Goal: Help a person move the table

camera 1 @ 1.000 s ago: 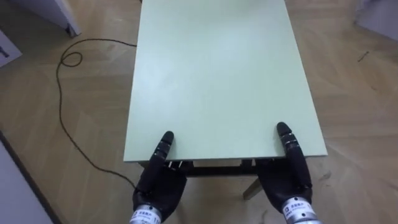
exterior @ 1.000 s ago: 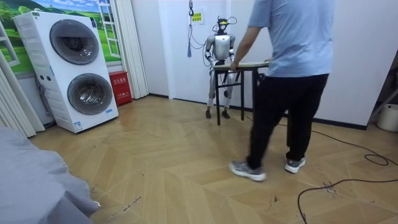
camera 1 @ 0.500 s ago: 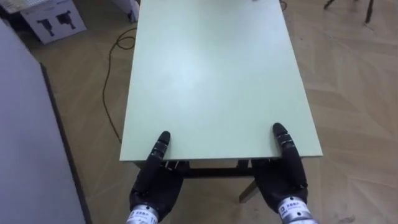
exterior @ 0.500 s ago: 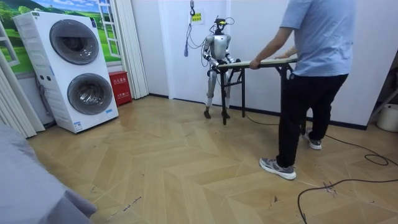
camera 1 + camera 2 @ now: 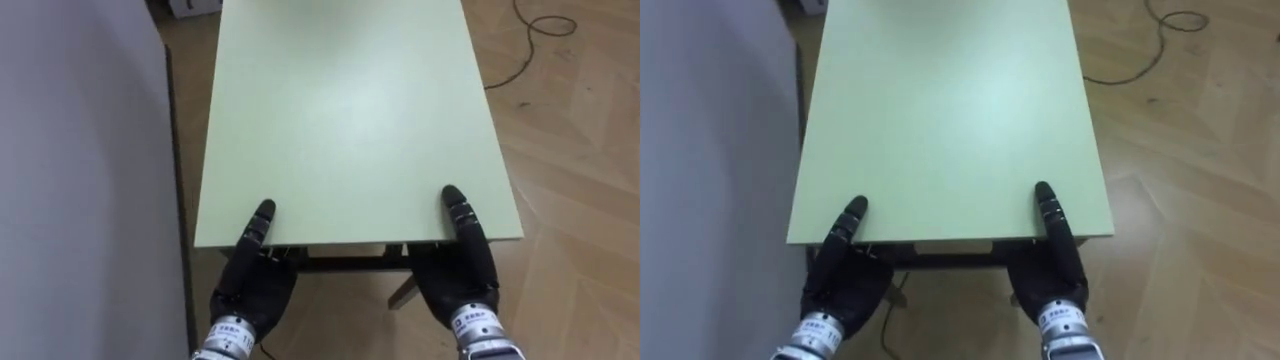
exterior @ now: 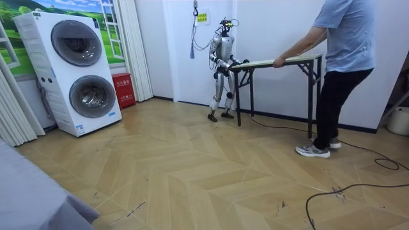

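**Mid-carry: table held at both ends, close along the wall**

The carrying step is in hand. In the room view the robot stands at the room view's left end of the table (image 6: pixel 281 62), just in front of the white wall, and a person (image 6: pixel 342 51) holds the opposite end with an outstretched arm. The table hangs level between them. I cannot tell whether its black folding legs (image 6: pixel 238 96) are clear of the wood floor (image 6: pixel 192 172).

From the head camera a grey wall (image 5: pixel 80 180) runs just beside the tabletop's left long edge, and open floor lies to the right. The next move, as I judge it, calls for stepping in time with the person while holding the near end level, and for watching that narrow gap on the left so the edge does not scrape.

The tabletop (image 5: pixel 350 110) is a plain pale-green rectangle, bare and smooth, with dark frame bars showing under its near edge.

The left hand (image 5: pixel 250 285) and the right hand (image 5: pixel 460 280) sit at the two near corners. Each lays its thumb flat on top while the rest of the hand goes under the edge, so each clamps the tabletop between thumb and palm.
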{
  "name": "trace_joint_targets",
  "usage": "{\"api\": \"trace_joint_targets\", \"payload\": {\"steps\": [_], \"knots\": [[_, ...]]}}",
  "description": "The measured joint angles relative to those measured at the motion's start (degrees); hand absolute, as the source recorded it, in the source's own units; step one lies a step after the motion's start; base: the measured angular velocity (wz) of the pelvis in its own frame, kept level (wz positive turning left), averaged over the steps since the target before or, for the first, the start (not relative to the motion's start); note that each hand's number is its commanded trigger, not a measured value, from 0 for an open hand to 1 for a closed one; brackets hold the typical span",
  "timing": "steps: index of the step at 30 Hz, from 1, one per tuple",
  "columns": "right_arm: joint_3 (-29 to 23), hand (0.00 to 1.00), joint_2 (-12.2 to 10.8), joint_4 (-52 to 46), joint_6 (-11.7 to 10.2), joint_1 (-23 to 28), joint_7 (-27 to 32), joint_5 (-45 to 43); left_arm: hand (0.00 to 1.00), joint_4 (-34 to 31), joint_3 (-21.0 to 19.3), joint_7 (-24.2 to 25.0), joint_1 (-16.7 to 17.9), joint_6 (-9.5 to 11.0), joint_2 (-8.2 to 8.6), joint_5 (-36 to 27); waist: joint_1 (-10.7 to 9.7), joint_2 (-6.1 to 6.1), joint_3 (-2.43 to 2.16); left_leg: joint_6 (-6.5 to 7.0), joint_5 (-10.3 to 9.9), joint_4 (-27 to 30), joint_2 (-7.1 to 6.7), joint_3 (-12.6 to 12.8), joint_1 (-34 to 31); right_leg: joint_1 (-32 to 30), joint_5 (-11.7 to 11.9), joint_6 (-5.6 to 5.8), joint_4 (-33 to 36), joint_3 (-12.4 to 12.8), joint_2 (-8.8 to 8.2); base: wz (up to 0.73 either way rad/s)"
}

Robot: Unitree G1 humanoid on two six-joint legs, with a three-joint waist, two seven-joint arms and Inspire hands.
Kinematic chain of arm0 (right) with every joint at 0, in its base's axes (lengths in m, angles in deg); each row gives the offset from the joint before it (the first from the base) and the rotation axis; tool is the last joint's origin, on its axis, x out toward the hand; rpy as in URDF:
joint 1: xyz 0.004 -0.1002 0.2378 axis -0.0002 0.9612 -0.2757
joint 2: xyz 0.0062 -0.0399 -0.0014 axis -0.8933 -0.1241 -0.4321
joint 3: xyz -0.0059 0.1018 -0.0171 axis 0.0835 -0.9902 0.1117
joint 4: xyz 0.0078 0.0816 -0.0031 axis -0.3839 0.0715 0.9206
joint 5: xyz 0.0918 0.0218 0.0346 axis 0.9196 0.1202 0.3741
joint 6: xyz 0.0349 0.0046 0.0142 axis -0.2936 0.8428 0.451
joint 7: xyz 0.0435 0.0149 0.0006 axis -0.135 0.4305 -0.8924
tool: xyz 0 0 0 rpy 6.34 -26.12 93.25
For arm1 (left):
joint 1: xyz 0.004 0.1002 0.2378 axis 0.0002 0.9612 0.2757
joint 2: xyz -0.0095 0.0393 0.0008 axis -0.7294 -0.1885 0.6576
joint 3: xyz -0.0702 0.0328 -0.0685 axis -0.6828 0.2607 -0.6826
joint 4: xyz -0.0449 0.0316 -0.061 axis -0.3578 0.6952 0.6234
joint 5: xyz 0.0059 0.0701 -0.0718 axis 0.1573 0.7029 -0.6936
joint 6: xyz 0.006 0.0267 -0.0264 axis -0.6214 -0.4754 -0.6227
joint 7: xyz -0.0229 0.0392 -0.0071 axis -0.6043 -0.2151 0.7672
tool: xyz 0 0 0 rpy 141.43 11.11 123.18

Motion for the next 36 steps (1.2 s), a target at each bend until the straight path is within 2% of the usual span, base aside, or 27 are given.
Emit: {"api": "trace_joint_targets", "payload": {"steps": [2, 5, 7, 8, 9, 10, 11, 12, 13, 16, 18, 23, 26, 27, 28, 31, 34, 36], "knots": [[0.2, 1.00, -0.4, 0.1, -0.1, 0.3, 0.0, -0.3, 1.00, 0.5, 0.0, 0.0, 0.1, 0.4, 0.06, 0.1, 1.3, 0.05, 0.03, 0.16, 0.1, -0.6, -0.41, -0.4, 0.7, -0.5, 0.1, 0.24, 2.6, -1.7, -1.01, 0.10], [0.1, 1.00, -0.4, 0.1, 0.1, 0.6, 0.0, -0.8, 1.00, 0.7, 0.0, 0.0, 0.6, 0.4, -0.20, 0.1, 1.5, 0.04, 0.01, 0.61, 0.4, -1.1, -1.59, -1.9, 0.8, -1.4, 0.1, 0.26, 5.5, -0.8, -1.84, 0.30], [-0.1, 1.00, -0.4, 0.1, 0.1, 0.8, 0.0, -1.4, 1.00, 0.8, 0.0, 0.0, 0.8, 0.3, 0.11, 0.1, 0.6, 0.04, 0.01, 1.23, 0.8, -1.7, -2.85, -3.5, 0.8, -1.6, 0.1, 0.29, 7.1, -0.6, -2.50, 0.48], [-0.3, 1.00, -0.5, 0.1, 0.2, 0.8, 0.0, -1.5, 1.00, 0.9, 0.0, 0.0, 0.8, 0.3, 0.16, 0.1, 0.6, 0.04, 0.01, 1.38, 0.9, -1.8, -3.10, -3.9, 0.8, -1.9, 0.1, 0.35, 7.7, -0.1, -2.63, 0.48], [-0.4, 1.00, -0.7, 0.1, 0.6, 0.8, 0.0, -1.7, 1.00, 0.9, 0.0, 0.0, 0.9, 0.3, 0.20, 0.1, 0.6, -0.08, -0.05, 1.56, 1.0, -1.8, -3.64, -4.8, 0.8, -2.6, -0.5, 0.94, 8.7, 1.3, -2.85, 0.36], [-0.6, 1.00, -0.9, 0.1, 1.0, 0.8, 0.1, -1.8, 1.00, 0.9, -0.1, 0.0, 0.9, 0.3, 0.47, 0.0, 0.7, -0.11, -0.06, 1.71, 1.1, -1.8, -4.00, -5.3, 1.0, -3.0, -1.6, 1.14, 7.2, 3.1, -2.68, 0.27], [-0.6, 1.00, -0.9, 0.1, 1.1, 0.7, 0.1, -1.8, 1.00, 0.9, -0.1, 0.0, 0.9, 0.4, 0.44, -0.1, 1.1, -0.12, -0.06, 1.72, 1.1, -1.8, -4.07, -5.4, 1.1, -3.6, -1.9, 1.18, 5.4, 3.8, -2.40, 0.29], [-0.5, 1.00, -1.0, 0.1, 1.2, 0.7, 0.3, -1.9, 1.00, 1.0, -0.2, 0.0, 0.9, 0.5, 0.41, -0.3, 1.2, -0.25, 0.01, 1.71, 1.1, -1.9, -4.50, -6.1, 1.5, -4.5, -1.7, 1.12, 2.1, 4.1, -2.13, 0.40], [-0.4, 1.00, -1.0, 0.1, 1.2, 1.0, 0.5, -1.9, 1.00, 1.4, -0.2, 0.0, 0.9, 0.3, 0.48, -0.5, 0.8, -0.32, -0.02, 1.68, 1.1, -2.2, -4.98, -6.9, 2.4, -4.9, -0.4, 0.91, 1.5, 4.6, -1.68, 0.45], [0.3, 1.00, -1.0, 0.3, 1.3, 1.2, 0.7, -2.0, 1.00, 1.4, -0.9, 0.0, 1.8, 0.1, 0.09, -0.5, 1.7, -1.18, -0.12, 1.17, 1.9, -5.9, -5.03, -6.7, 4.6, -2.9, 0.5, 0.72, -1.0, 4.8, -0.78, 0.16], [0.4, 1.00, -0.9, 0.3, 1.3, 1.3, 0.7, -2.0, 1.00, 1.4, -1.0, 0.0, 2.0, 0.1, 0.12, -0.5, 2.2, -1.30, -0.15, 1.05, 2.1, -6.5, -4.56, -6.8, 4.8, -1.4, 1.9, 0.60, -3.6, 4.9, 0.04, 0.05], [0.7, 1.00, -0.9, 0.3, 1.3, 2.0, 1.1, -1.7, 1.00, 1.5, -0.8, -0.4, 2.1, 0.0, 0.13, -0.4, 2.1, -2.89, -0.18, 1.04, 2.1, -6.4, -4.51, -6.9, 5.1, -0.5, 2.3, 0.46, -5.4, 6.6, 0.53, 0.09], [0.8, 1.00, -0.9, 0.3, 1.3, 2.4, 1.1, -1.7, 1.00, 1.5, -0.7, -0.6, 2.4, 0.0, 0.12, -0.4, 2.3, -2.91, -0.17, 1.02, 2.1, -6.3, -4.53, -8.3, 5.4, -0.6, 2.6, 0.04, -6.5, 7.3, 0.98, -0.04], [0.8, 1.00, -0.9, 0.3, 1.4, 2.4, 1.2, -1.8, 1.00, 1.5, -0.8, -0.7, 2.3, 0.0, 0.13, -0.4, 2.4, -2.84, -0.12, 1.01, 2.1, -6.3, -4.52, -8.9, 5.4, -1.0, 3.0, -0.60, -8.2, 7.9, 1.72, -0.03], [0.8, 1.00, -0.8, 0.3, 1.4, 2.4, 1.2, -1.8, 1.00, 1.6, -0.8, -1.0, 2.3, -0.2, 0.34, -0.4, 2.3, -2.60, -0.11, 0.98, 2.1, -6.4, -4.53, -8.9, 5.4, -1.3, 3.5, -0.74, -8.6, 8.0, 2.00, 0.00], [0.7, 1.00, -0.6, 0.3, 1.3, 2.6, 1.3, -1.7, 1.00, 1.6, -1.2, -1.3, 2.3, -1.1, 0.42, -0.4, 2.0, -2.49, -0.14, 0.98, 2.0, -7.4, -4.28, -7.2, 5.9, -0.5, 3.6, -0.65, -8.4, 7.7, 2.10, 0.08], [0.6, 1.00, -0.7, 0.3, 1.3, 3.1, 1.3, -1.7, 1.00, 1.6, -1.2, -1.6, 2.4, -1.7, 0.23, -0.4, 1.6, -2.44, -0.12, 0.98, 2.1, -8.0, -4.34, -7.5, 6.8, 0.0, 3.6, -0.65, -8.3, 7.7, 2.06, 0.09], [0.6, 1.00, -0.7, 0.3, 1.3, 3.2, 1.4, -1.7, 1.00, 1.6, -1.2, -1.7, 2.3, -1.8, 0.09, -0.4, 1.0, -2.23, -0.05, 0.98, 2.1, -8.0, -4.53, -8.6, 6.9, -0.3, 3.5, -0.54, -8.1, 7.8, 2.03, 0.08]]}}
